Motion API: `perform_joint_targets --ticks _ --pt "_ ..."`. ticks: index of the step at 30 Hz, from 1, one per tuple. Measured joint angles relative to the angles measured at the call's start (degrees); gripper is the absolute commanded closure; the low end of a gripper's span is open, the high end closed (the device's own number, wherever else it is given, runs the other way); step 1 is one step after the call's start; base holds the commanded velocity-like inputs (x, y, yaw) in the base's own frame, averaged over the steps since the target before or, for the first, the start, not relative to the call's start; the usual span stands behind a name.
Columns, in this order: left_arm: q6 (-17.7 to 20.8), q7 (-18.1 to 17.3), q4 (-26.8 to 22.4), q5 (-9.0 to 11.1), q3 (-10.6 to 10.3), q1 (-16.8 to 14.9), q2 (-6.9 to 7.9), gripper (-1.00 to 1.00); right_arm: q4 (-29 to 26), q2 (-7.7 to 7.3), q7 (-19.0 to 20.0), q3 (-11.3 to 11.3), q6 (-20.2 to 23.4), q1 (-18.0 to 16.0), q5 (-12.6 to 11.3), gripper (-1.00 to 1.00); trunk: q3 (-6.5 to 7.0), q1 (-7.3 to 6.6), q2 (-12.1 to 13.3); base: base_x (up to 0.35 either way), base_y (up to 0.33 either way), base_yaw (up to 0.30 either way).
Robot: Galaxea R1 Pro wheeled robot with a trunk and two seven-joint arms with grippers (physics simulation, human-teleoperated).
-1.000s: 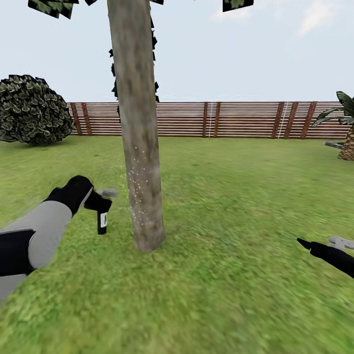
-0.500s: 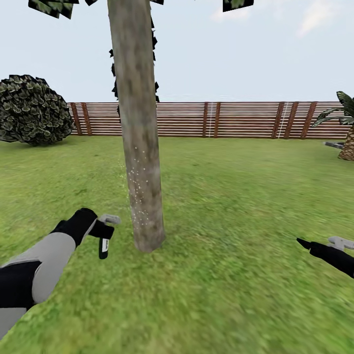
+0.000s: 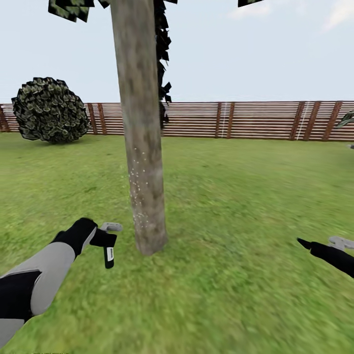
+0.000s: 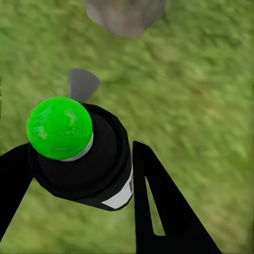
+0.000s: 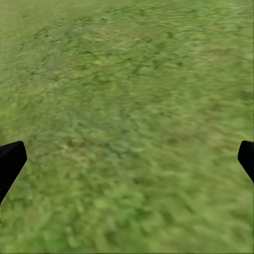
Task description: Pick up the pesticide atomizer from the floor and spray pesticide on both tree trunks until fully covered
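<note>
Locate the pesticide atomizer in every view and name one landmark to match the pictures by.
Head view: the pesticide atomizer hangs from the left gripper, lower left, just left of the tree trunk base.
Left wrist view: the black atomizer with a green cap fills the centre left between the fingers.
Right wrist view: not in it.
Shared landmark: the lawn.

green lawn (image 3: 236,206), slatted wooden fence (image 3: 255,120), round shrub (image 3: 50,110)

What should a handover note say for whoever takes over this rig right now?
Left gripper: shut on the pesticide atomizer, held low beside the tree trunk.
Right gripper: open, holding nothing, over grass.
Done: atomizer picked up; pale spray specks on the trunk's lower part.
Left: finish covering this trunk, then spray the second tree.
</note>
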Motion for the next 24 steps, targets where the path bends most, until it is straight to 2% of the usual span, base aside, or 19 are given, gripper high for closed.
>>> perform_joint_targets --ticks 5,10,16,24 --pt "0.15 0.06 0.04 -0.08 0.0 -0.01 0.2 1.0 0.0 -0.01 0.01 -0.01 0.0 0.0 0.0 -1.0 0.0 0.0 0.0 0.12 -0.278 0.234" --pt "0.17 0.06 0.09 -0.08 0.0 1.42 0.25 1.0 0.0 -0.02 0.02 -0.01 0.0 0.0 0.0 -1.0 0.0 0.0 0.0 0.013 -0.299 0.186" --pt "0.15 0.08 0.01 -0.07 0.0 1.68 0.25 1.0 0.0 -0.02 0.02 -0.01 0.0 0.0 0.0 -1.0 0.0 0.0 0.0 0.0 -0.302 0.159" --pt "0.14 0.09 0.04 -0.08 0.0 1.84 0.41 1.0 0.0 0.07 -0.26 0.15 -0.08 0.0 0.0 -1.0 0.0 0.0 0.0 0.012 -0.309 0.03"
